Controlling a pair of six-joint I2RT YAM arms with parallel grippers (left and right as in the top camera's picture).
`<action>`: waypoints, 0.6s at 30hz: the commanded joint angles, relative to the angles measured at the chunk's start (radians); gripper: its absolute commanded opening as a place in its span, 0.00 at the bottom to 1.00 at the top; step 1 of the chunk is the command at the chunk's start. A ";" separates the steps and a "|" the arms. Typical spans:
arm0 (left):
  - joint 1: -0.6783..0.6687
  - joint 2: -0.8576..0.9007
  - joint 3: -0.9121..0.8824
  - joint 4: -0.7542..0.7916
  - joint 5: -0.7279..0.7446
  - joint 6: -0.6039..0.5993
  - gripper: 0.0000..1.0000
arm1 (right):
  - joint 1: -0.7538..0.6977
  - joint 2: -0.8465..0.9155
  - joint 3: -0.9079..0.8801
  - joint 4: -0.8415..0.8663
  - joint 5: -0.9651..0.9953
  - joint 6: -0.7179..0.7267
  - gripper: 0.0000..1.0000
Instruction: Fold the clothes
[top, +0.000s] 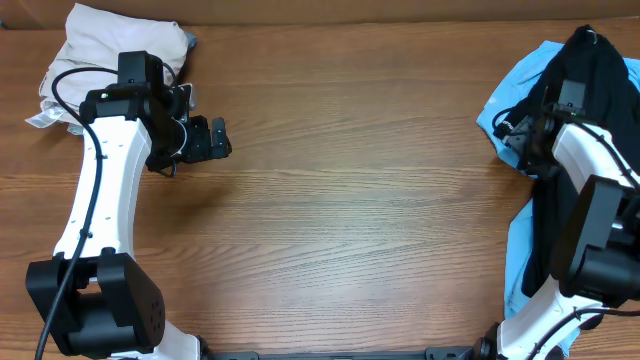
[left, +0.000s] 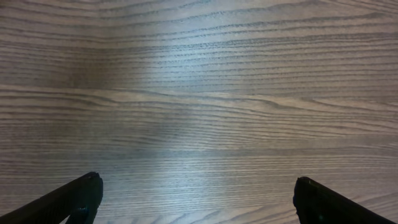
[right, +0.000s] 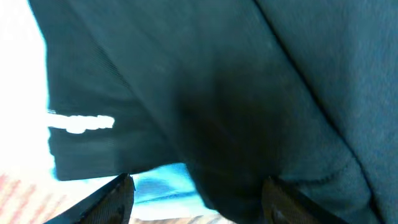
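Clothes (top: 590, 150) are lying heaped, unfolded; white bundle (top: 105, 55) is sitting aside. Left claw (top: 205, 140) is hovering open, empty, over worktop (top: 360, 200). Right claw (right: 196, 196) is spread against dark fabric, grip unclear.

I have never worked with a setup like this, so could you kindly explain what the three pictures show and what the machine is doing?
This is a robot with two white-and-black arms at a wooden table, meant to fold clothes. The wide picture comes from a camera fixed above the table. The other two come from small cameras on each wrist, looking past that arm's own fingers.

On the robot's left, a crumpled white cloth lies at the far corner. The left tool hangs beside it, open and holding nothing; its wrist view shows only bare wood between the two dark fingertips.

On the right lie a light blue garment and a black garment on top of it. The right tool is pressed close against the dark fabric, fingers apart. Whether it has gripped any cloth cannot be told.
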 joint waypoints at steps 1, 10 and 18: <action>-0.002 0.007 0.020 0.008 0.005 -0.015 1.00 | 0.003 0.022 -0.025 0.005 0.050 -0.003 0.70; -0.002 0.007 0.020 0.022 0.005 -0.015 1.00 | 0.003 0.019 -0.039 0.005 0.070 -0.006 0.34; -0.002 0.007 0.020 0.027 0.005 -0.014 1.00 | 0.004 -0.060 0.031 -0.099 0.048 -0.052 0.20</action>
